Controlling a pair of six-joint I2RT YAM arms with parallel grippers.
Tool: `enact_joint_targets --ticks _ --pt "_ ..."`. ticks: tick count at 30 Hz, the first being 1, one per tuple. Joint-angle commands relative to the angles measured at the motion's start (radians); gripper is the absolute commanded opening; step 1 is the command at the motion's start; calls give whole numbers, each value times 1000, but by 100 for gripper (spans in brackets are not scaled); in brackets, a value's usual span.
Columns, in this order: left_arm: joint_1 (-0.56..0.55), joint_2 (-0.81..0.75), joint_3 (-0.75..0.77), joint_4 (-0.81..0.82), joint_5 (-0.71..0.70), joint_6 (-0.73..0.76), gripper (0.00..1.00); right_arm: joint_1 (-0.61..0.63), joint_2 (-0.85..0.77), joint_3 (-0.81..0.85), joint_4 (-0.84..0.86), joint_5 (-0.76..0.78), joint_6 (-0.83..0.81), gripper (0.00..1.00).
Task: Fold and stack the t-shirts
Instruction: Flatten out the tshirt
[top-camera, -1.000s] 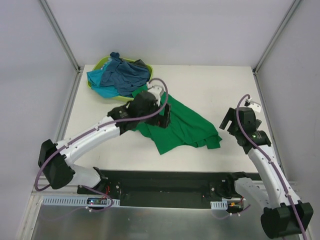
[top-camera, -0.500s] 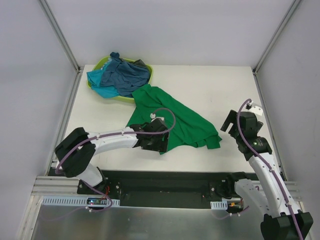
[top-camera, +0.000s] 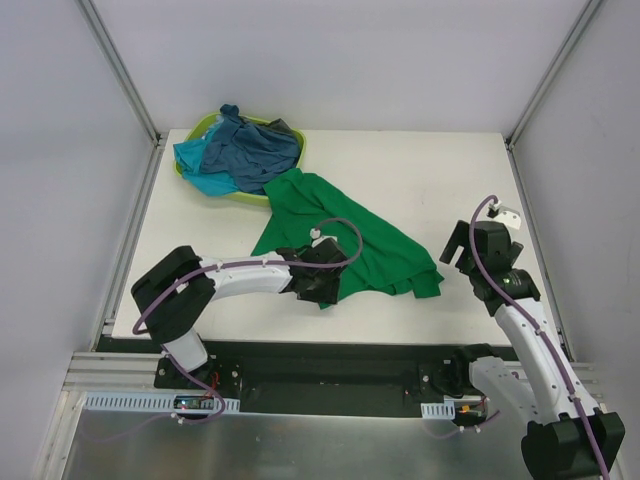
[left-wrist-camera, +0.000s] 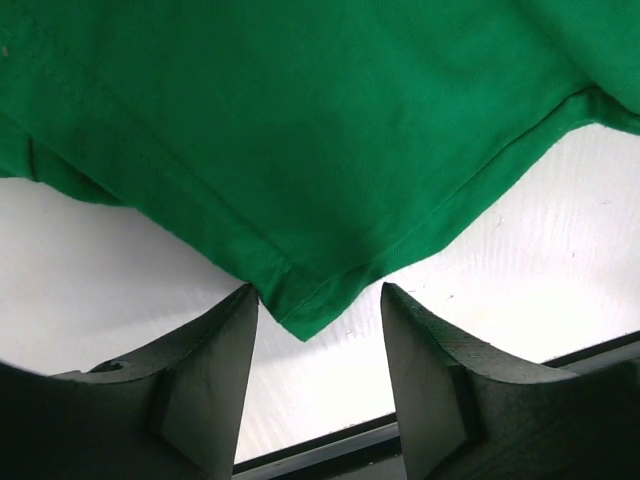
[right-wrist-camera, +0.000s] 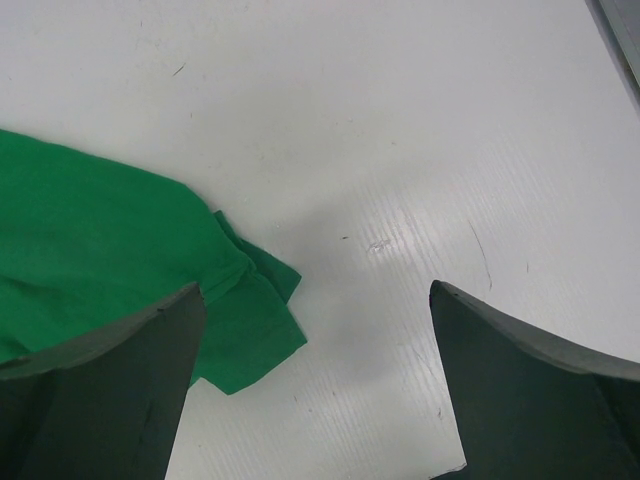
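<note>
Left gripper (left-wrist-camera: 318, 297) is spread open, with the hemmed near corner of the green t-shirt (left-wrist-camera: 330, 130) poking in between its two fingers. It's not pinched, and the cloth lies flat on the white table (left-wrist-camera: 520, 270). A second ago that arm was stretched out over the far part of the shirt, close to the basket. Now it's pulled back to the near edge, low over the shirt's near corner.

Right gripper (right-wrist-camera: 318, 290) has barely shifted — jaws wide apart, holding nothing, over bare table just beside the shirt's right tip.

Only the top view shows the lime-green basket (top-camera: 196, 133) at the far left, with the dusty blue t-shirt (top-camera: 250, 150) and turquoise t-shirt (top-camera: 195, 165) heaped in it and the green one's far end right up against it. From up there the left wrist hides the corner — only the left wrist cam shows those fingers apart.
</note>
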Motion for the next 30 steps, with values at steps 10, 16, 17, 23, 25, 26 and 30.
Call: enact_joint_targets --ticks 10,16,17,23,25,26,30 --pt "-93 150 149 -215 -186 -48 15 -8 -7 13 11 37 -14 96" --pt "-95 83 125 -220 -238 -64 0 -7 7 18 12 10 -25 96" --pt "-93 60 120 -220 -260 -63 0 -8 11 19 12 2 -25 96" --pt "-93 -170 113 -218 -359 1 0 -8 34 38 -9 -85 -25 96" --pt "-92 -239 117 -216 -385 24 0 -7 31 41 -37 -128 -16 96" --pt "-90 -274 117 -218 -404 28 0 -5 28 38 -49 -153 -9 96" --pt "-64 -393 103 -218 -499 32 0 -7 -11 -1 -120 -220 43 96"
